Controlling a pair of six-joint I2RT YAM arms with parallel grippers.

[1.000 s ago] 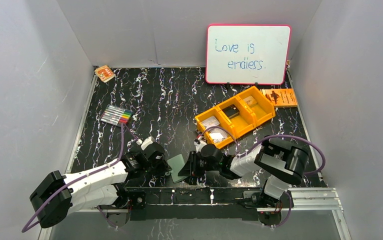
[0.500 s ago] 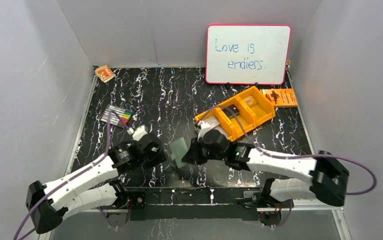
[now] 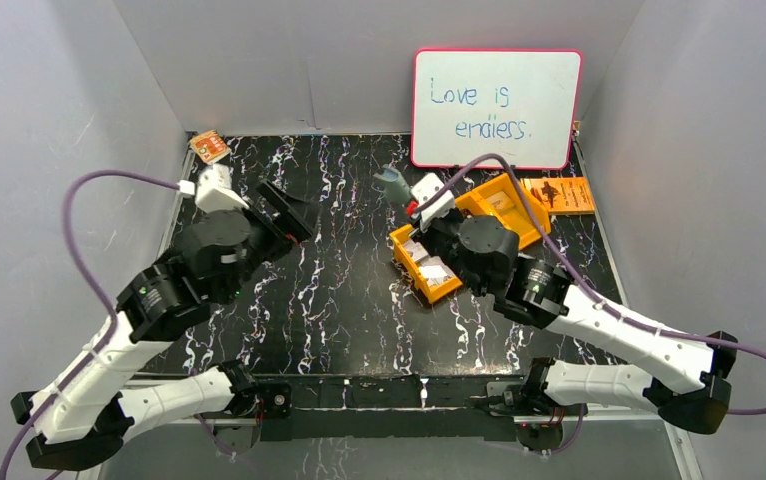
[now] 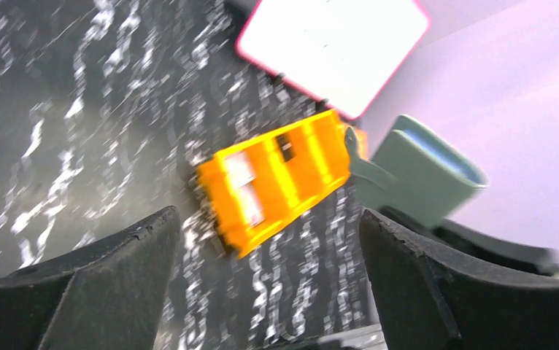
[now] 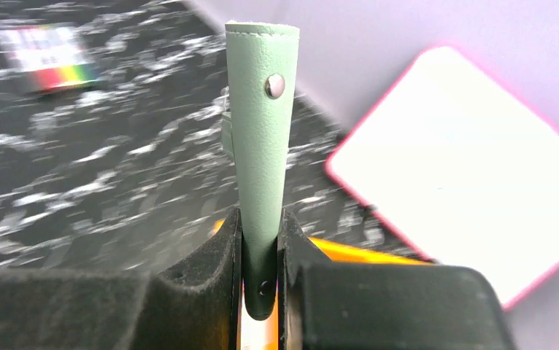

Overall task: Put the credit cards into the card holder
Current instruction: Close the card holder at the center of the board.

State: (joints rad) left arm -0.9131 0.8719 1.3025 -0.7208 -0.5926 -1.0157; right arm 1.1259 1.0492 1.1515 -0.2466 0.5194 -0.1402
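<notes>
The card holder [image 5: 262, 131] is clamped upright in the right gripper [image 5: 260, 244]; the left gripper [image 4: 268, 226] is held wide open

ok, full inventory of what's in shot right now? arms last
pink-framed whiteboard: one, white with blue writing, propped against the back wall
plastic compartment tray: one, orange, right of centre, partly under the right arm
thin rectangular cards: at least two visible, pale grey-white, near end of the tray
booklet with black picture: one, orange, back right
small patterned packet: one, orange, back left corner
marker pack: one, multicoloured, on the table
folding snap-button card holder: one, sage green, held in the air
marbled tabletop: one, black with white veins
left gripper: one, black, open, empty
right gripper: one, black, shut on the card holder
</notes>
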